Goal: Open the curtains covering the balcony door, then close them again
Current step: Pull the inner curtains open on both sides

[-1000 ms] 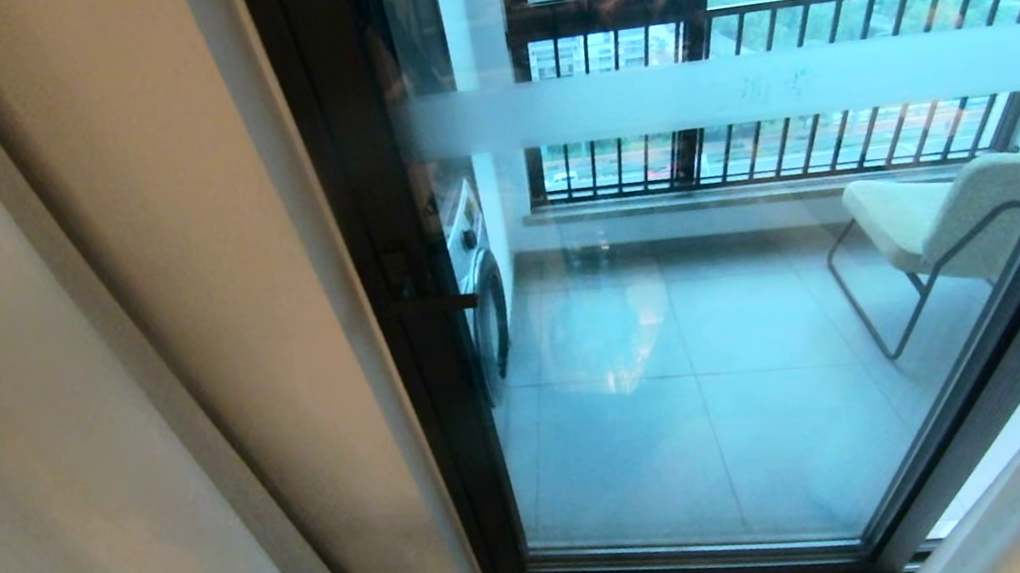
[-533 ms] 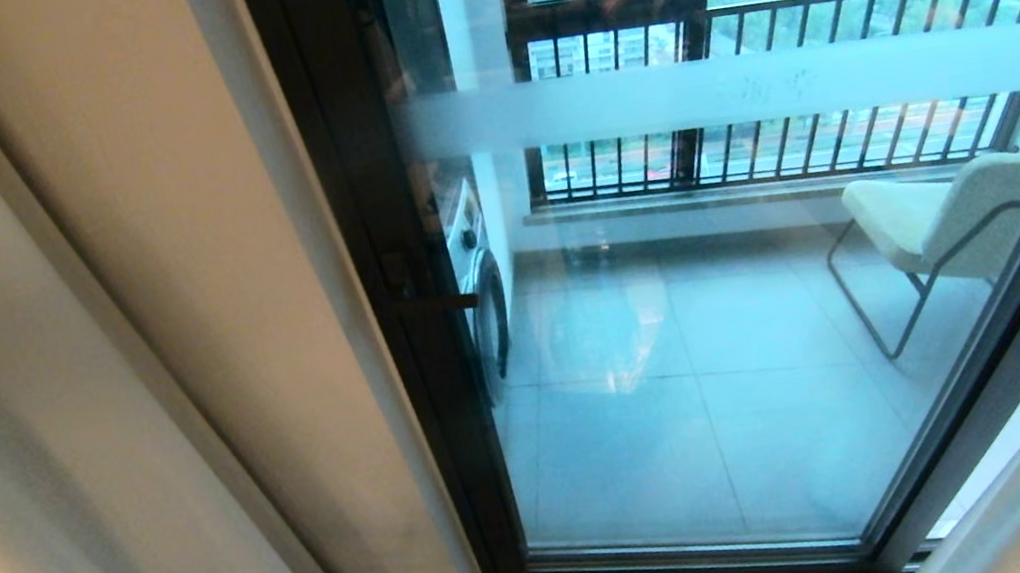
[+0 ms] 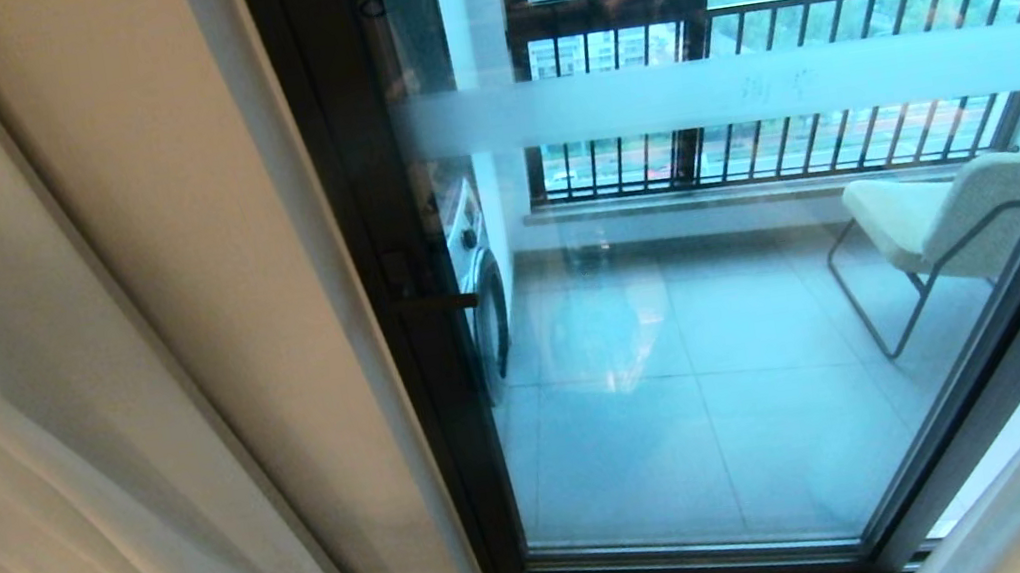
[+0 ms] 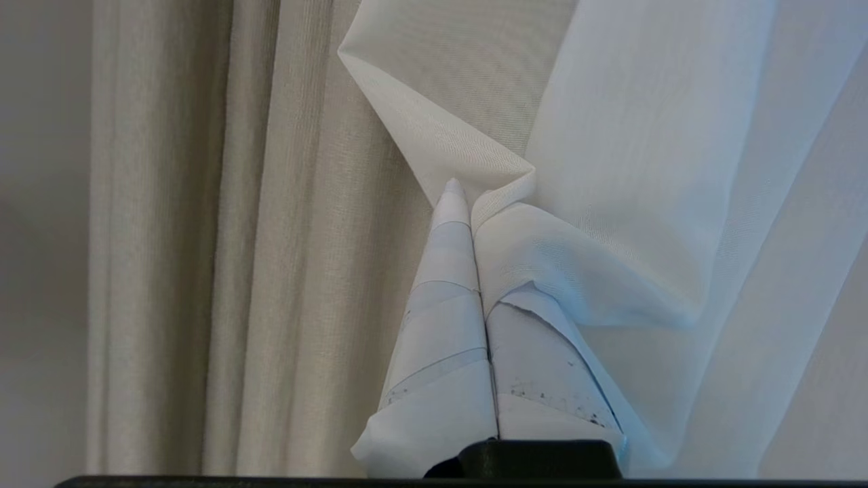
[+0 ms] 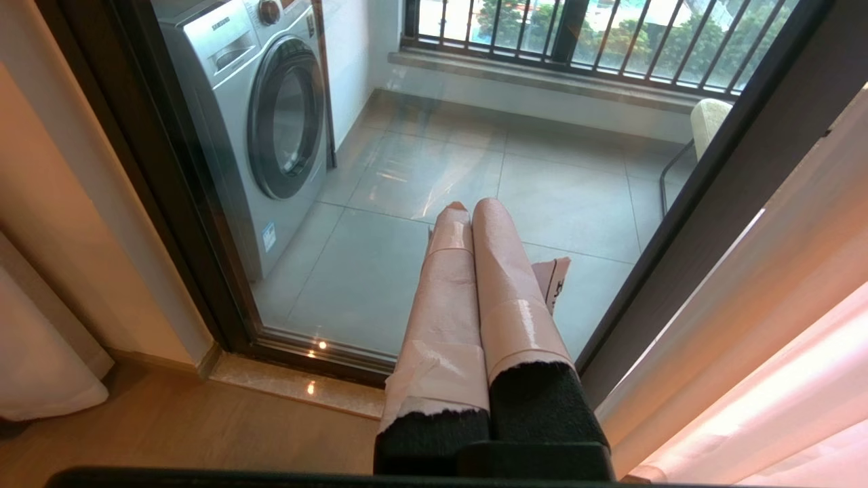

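Sheer curtains (image 3: 43, 478) creep back in along the head view's left edge, off the balcony door (image 3: 724, 295). Left pincer (image 4: 468, 196) pinches their hem; pull steadily sideways. Right pincer (image 5: 468, 210) hangs closed, empty.

A silver front-loading washing machine (image 5: 261, 129) stands on the grey tiled balcony floor (image 3: 692, 421), against the white side wall. A cream cushioned chair (image 3: 941, 227) on a thin dark metal frame sits well apart from it. Behind both runs a black-barred railing (image 3: 803, 81) above a stone sill. Indoors, thick beige drapes (image 4: 203, 237) hang in folds over a wood floor (image 5: 135, 434).
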### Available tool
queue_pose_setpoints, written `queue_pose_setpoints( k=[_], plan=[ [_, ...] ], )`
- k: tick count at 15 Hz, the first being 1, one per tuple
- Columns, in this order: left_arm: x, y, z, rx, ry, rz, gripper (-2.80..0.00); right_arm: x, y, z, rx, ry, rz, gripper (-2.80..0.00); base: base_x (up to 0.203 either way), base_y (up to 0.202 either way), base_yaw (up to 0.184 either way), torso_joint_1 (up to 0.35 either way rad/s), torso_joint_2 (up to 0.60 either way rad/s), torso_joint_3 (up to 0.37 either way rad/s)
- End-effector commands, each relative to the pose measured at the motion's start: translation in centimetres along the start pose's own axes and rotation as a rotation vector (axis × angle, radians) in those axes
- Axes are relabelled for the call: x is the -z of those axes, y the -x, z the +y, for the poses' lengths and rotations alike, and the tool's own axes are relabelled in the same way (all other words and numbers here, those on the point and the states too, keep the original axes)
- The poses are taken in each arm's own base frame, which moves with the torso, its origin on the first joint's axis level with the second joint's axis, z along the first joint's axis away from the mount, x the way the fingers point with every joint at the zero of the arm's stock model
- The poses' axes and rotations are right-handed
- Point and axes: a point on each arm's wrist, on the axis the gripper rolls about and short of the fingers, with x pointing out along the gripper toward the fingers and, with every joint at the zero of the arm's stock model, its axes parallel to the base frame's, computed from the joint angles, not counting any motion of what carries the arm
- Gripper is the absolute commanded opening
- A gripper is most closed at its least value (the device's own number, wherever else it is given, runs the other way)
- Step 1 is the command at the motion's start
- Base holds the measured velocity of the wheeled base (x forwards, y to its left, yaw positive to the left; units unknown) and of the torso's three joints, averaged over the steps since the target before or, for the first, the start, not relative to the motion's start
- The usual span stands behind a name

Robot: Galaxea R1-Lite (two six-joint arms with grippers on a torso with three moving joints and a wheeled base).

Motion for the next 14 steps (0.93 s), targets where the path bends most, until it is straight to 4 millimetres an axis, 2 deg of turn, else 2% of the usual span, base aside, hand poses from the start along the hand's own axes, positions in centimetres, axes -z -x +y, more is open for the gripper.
queue_pose_setpoints(
  k=[1,2,3,10,14],
  plan=[
    [-1.0,0.8,-0.1,0.002,-0.009,-0.012,-2.80,0.0,0.0,0.0,0.000,0.001,0.000,-2.80,0.000,0.000,0.000,0.000,0.00,0.000],
    [-1.3,1.1,-0.1,-0.001,-0.011,-0.013,-2.80,0.0,0.0,0.0,-0.002,0.001,0.000,-2.80,0.000,0.000,0.000,0.000,0.00,0.000],
    [-1.6,1.5,0.0,-0.002,-0.010,-0.016,0.00,0.0,0.0,0.0,-0.001,0.001,0.000,-2.80,0.000,0.000,0.000,0.000,0.00,0.000],
    [-3.5,5.1,0.0,0.000,-0.018,-0.006,0.00,0.0,0.0,0.0,-0.001,0.001,0.000,-2.80,0.000,0.000,0.000,0.000,0.00,0.000],
    [-4.2,8.8,0.4,-0.005,-0.028,0.032,0.00,0.0,0.0,0.0,0.000,0.001,0.000,-2.80,0.000,0.000,0.000,0.000,0.00,0.000]
  ],
)
